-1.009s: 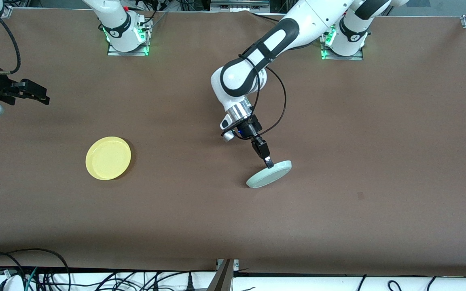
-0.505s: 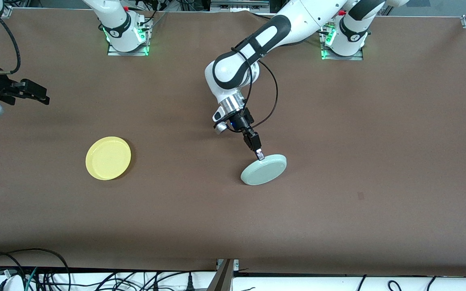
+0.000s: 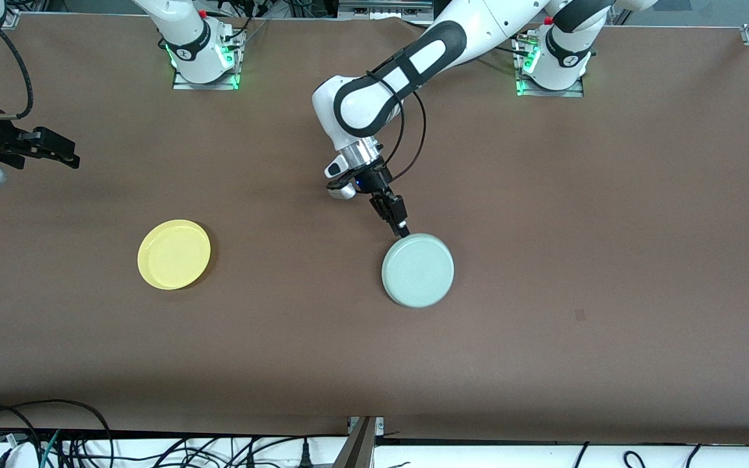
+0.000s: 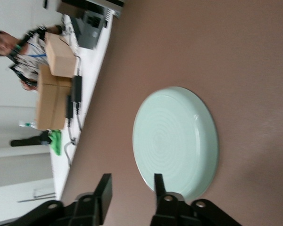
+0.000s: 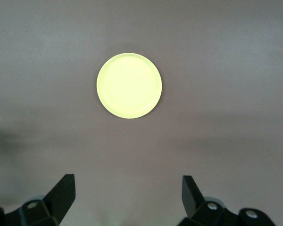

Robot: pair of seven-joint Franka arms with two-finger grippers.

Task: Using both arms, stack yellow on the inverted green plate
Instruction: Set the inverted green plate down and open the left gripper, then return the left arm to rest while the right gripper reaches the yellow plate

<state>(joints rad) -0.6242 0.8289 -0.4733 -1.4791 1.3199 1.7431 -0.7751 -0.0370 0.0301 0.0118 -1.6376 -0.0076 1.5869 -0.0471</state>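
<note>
- Green plate (image 3: 417, 270) is upside down but still tilted, settling onto the brown table (image 3: 608, 195), its ringed underside up, near the middle and toward the left arm's end.
- Yellow plate (image 3: 173, 253) sits right way up, well apart from it, toward the right arm's end.
- Left gripper (image 3: 401, 227) hangs just at the green plate's rim on the side farther from the front camera; in the left wrist view its fingers (image 4: 159, 186) stand parted, one at the rim, nothing pinched.
- Right gripper (image 5: 127, 195) waits high over the table with fingers spread wide, the yellow plate in its wrist view.
- Inverting looks almost done; stacking is not yet begun.
- Next move likely calls for the right arm to descend, pinch the yellow plate's low rim, and carry it over the green one.
</note>
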